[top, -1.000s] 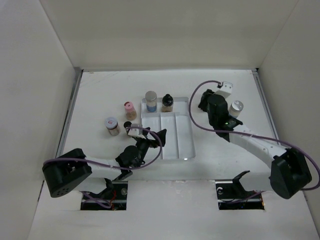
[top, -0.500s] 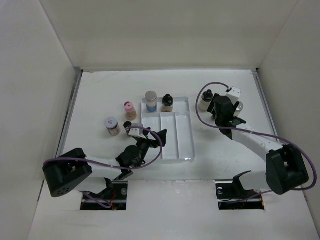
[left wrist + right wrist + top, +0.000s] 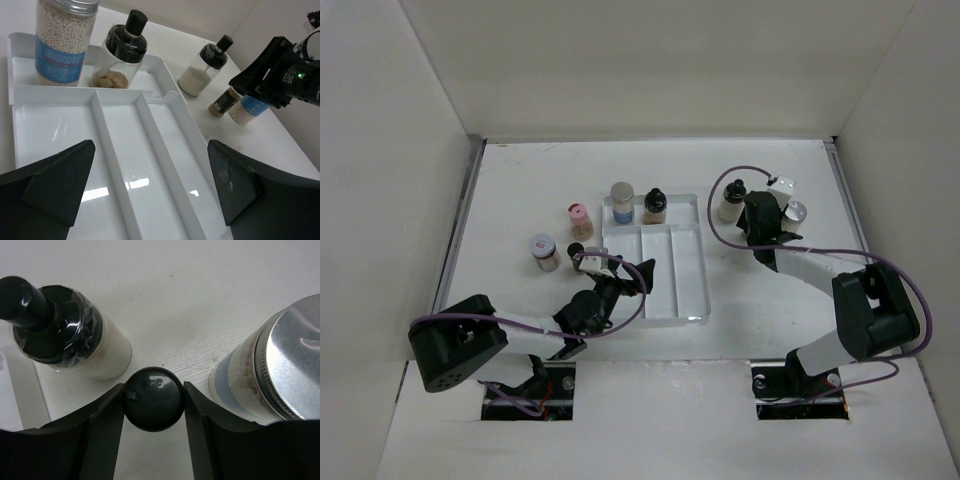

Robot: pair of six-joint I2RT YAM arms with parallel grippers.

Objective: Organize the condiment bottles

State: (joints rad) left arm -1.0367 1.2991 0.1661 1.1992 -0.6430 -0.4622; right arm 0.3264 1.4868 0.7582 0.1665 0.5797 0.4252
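Observation:
My right gripper (image 3: 761, 216) (image 3: 154, 392) is shut on the cap of a small black-capped bottle (image 3: 154, 399), which stands on the table between a black-capped bottle of white powder (image 3: 731, 200) (image 3: 75, 345) and a silver-capped jar (image 3: 794, 213) (image 3: 280, 370). In the left wrist view the small brown bottle (image 3: 222, 101) shows under the right gripper (image 3: 280, 70). My left gripper (image 3: 625, 275) (image 3: 151, 146) is open and empty over the white divided tray (image 3: 665, 285). A silver-capped jar (image 3: 621, 203) and a black-capped bottle (image 3: 654, 206) stand in the tray's far compartment.
Left of the tray stand a pink-capped bottle (image 3: 579, 219), a labelled jar (image 3: 543, 250) and a small black-capped bottle (image 3: 574, 249). White walls enclose the table on three sides.
My right gripper has swung right and turned, coming down between the white-powder bottle and the silver-capped jar. The left arm has barely moved.

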